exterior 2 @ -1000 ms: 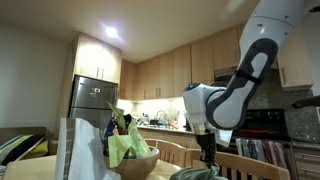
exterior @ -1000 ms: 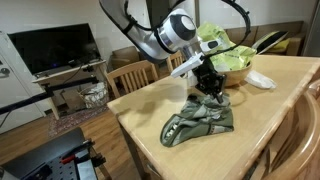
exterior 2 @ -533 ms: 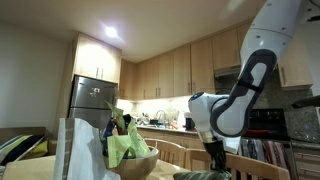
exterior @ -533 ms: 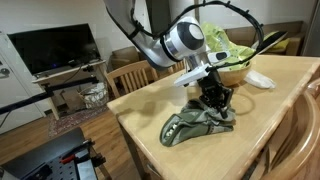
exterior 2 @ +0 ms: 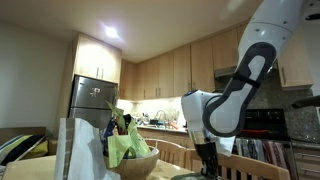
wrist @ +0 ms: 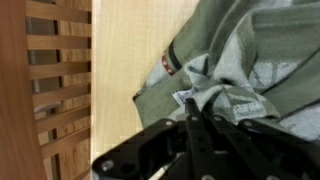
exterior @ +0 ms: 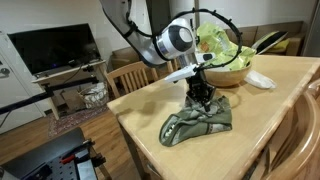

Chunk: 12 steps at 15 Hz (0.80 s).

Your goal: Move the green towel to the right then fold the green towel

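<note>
Shifted leftward in frame since half a second back: gripper (exterior: 200, 96), now over the upper edge of the green towel (exterior: 200, 124). Towel lies crumpled, lower centre, on the wooden table (exterior: 145, 110). Wrist view: fingers (wrist: 192, 140) drawn narrow, pinching a towel fold.

Home, open kitchen-dining area: wood cabinets (exterior 2: 160, 75), steel fridge (exterior 2: 92, 100), lit counter, wooden dining table (exterior: 140, 108), chairs (exterior: 130, 76), bowl (exterior 2: 138, 163) of green plastic bags, TV (exterior: 55, 48) nearby.
</note>
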Available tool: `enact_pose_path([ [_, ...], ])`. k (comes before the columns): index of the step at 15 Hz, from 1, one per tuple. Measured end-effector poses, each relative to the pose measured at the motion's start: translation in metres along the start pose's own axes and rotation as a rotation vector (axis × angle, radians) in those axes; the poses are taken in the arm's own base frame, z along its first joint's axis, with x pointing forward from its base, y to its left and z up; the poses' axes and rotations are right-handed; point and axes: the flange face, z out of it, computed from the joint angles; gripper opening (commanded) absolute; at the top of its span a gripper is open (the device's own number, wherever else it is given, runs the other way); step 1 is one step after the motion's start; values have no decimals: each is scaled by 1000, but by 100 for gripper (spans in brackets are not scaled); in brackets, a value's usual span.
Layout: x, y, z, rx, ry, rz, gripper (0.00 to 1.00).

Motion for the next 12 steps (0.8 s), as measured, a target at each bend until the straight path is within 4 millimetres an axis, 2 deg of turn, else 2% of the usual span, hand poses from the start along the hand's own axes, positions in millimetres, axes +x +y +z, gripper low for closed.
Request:
enact_pose_path([
  [4,1,-28,-20,20,25,-48,1],
  [7,-3,-41,-23,51,22,-75,1],
  [12,-12,-33,-8,92,-17,-60,1],
])
